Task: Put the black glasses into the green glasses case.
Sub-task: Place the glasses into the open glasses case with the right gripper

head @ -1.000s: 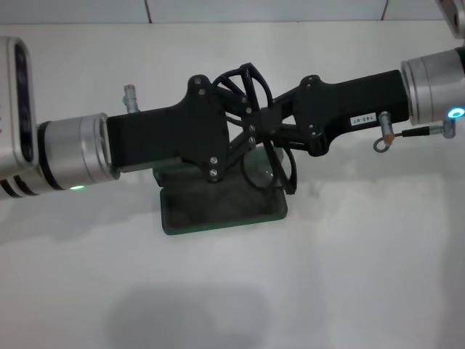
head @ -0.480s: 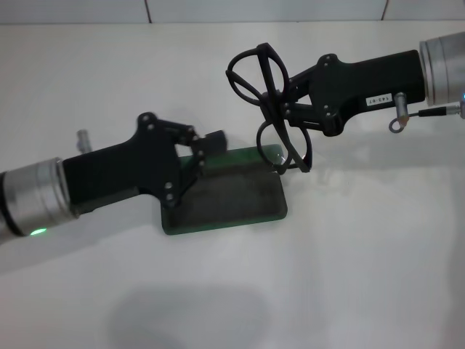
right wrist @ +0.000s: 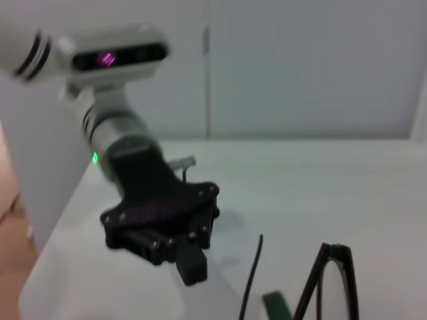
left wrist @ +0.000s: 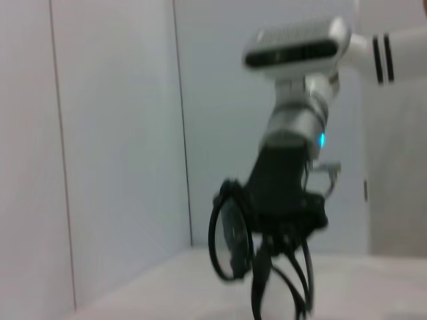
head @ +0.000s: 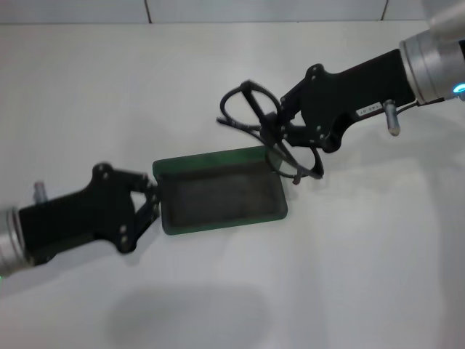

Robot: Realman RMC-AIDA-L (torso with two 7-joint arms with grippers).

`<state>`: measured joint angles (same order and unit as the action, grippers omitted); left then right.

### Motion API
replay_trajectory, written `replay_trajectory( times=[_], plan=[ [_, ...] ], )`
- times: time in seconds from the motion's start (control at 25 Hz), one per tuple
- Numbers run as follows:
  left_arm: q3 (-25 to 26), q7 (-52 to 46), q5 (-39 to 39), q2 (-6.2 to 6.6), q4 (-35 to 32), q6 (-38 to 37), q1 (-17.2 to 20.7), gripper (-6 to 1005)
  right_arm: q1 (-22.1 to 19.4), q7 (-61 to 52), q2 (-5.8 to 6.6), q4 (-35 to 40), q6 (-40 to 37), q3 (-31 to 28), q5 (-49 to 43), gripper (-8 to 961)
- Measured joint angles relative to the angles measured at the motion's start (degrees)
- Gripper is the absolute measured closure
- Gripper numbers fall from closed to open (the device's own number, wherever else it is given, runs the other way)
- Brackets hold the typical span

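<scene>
White tabletop point(head: 349, 276), plain and matte, bounded at the far edge by pale wall panels with vertical seams.

Item 1: green glasses case point(head: 218, 193). Dark green oblong shell with rounded corners, lying flat near the middle of the table, grey lining facing up. Only one open tray-like half can be made out in the head view; a small green corner of it also shows in the right wrist view point(right wrist: 277, 305).

Item 2: black glasses point(head: 265, 134). Thin black frame, rounded lenses, temple arms unfolded. Held off the table, tilted, above the far right corner of the case. One lens overlaps the case's corner in the head view; the other rim stands higher and farther back. In the left wrist view the glasses point(left wrist: 257, 257) hang beneath the opposite arm's black hand.

Item 3: right gripper point(head: 280, 127). Black body on a silver wrist with a blue light, reaching in from the right. Its fingers are clamped on the glasses frame near the bridge.

Item 4: left gripper point(head: 151, 203). Black body on a silver wrist, low at the left of the table, its tip just beside the case's left short end. Contact with the case cannot be confirmed. It carries nothing. Its fingers are almost together. Seen from the right wrist camera point(right wrist: 190, 263), it sits low over the table.
</scene>
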<state>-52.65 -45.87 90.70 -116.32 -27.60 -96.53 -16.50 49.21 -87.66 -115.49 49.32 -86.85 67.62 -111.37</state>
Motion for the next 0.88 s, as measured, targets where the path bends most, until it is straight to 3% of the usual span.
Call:
replay_trajectory(
  times=[0.32,0.88],
  plan=[
    [0.0,-5.1,7.4,1.54,-0.4,3.3,2.5,951,2.8,-3.2,-0.16,8.4,-0.7,8.5,-7.2,829],
    [0.0,-6.1,7.7,1.54,-1.0,3.5,2.8,948,6.5,-4.1,-0.69,7.8,5.4,21.9,-10.0,825]
  ],
)
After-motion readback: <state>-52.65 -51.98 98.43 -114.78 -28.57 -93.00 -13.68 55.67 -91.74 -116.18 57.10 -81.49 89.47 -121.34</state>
